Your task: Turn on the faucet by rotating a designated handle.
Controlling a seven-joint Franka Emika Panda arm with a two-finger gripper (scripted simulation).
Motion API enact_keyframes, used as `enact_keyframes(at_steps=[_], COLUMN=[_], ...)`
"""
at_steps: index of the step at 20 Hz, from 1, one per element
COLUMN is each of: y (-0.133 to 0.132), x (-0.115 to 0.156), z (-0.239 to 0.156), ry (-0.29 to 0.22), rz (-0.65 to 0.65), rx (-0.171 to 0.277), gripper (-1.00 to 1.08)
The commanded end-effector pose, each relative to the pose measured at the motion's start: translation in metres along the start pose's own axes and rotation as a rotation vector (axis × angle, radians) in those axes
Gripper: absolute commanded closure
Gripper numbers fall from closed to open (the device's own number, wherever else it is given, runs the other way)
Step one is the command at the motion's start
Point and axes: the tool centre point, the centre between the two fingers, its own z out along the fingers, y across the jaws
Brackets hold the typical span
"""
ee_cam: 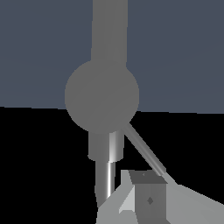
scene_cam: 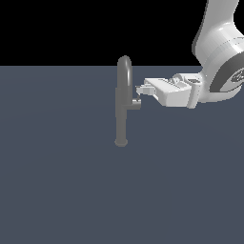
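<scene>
Grey faucet point(scene_cam: 122, 102) stands upright mid-desk point(scene_cam: 62, 190), its handle point(scene_cam: 135, 105) jutting toward the exterior view's right; white tool point(scene_cam: 140, 90) sits level just above that stub, and whether it's spread or closed, I cannot tell

Ext cam sits back, looking slightly down at the faucet point(scene_cam: 122, 102) side-on w/ arm on its right. Wrist cam's super close, facing the handle point(ee_cam: 101, 96) end-on. Both share faucet + handle.
</scene>
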Motion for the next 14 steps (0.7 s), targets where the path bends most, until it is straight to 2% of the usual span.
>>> enact_keyframes(at_steps=[1, 6, 7, 8, 14], y=[0.007, 0.028, 0.028, 0.014, 0.028], x=[0.009, 0.034, 0.034, 0.01, 0.054], z=[0.0, 0.0, 0.0, 0.0, 0.0], ry=[-0.002, -0.006, -0.006, 0.0, -0.005], rz=[0.008, 0.026, 0.026, -0.018, 0.019], rx=[-0.001, -0.001, -0.001, -0.005, -0.002], gripper=[1.08, 1.08, 1.08, 1.08, 1.08])
